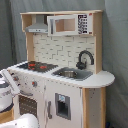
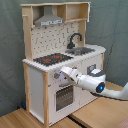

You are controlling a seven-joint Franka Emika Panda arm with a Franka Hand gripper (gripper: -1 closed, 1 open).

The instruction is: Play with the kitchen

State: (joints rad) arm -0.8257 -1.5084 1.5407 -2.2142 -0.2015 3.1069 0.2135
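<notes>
The kitchen [image 1: 65, 95] is a white and light-wood toy unit that appears in both exterior views. On its counter are a black-red hob [image 2: 52, 59], a grey sink [image 2: 83, 50] and a black tap [image 2: 75, 39], with a hood [image 2: 49, 20] above. In the second exterior view my gripper [image 2: 64, 73] reaches in from the right and sits against the front panel, right by the knobs [image 2: 57, 76] and above the oven door [image 2: 64, 97]. In the first exterior view my white arm [image 1: 8, 86] shows at the left edge, in front of the hob side.
A rounded counter end [image 1: 102, 79] sticks out past the sink. The pegboard back [image 1: 57, 49] and a microwave shelf [image 1: 67, 24] rise above the counter. Wooden table boards [image 2: 95, 112] lie under the arm, and a grey curtain hangs behind.
</notes>
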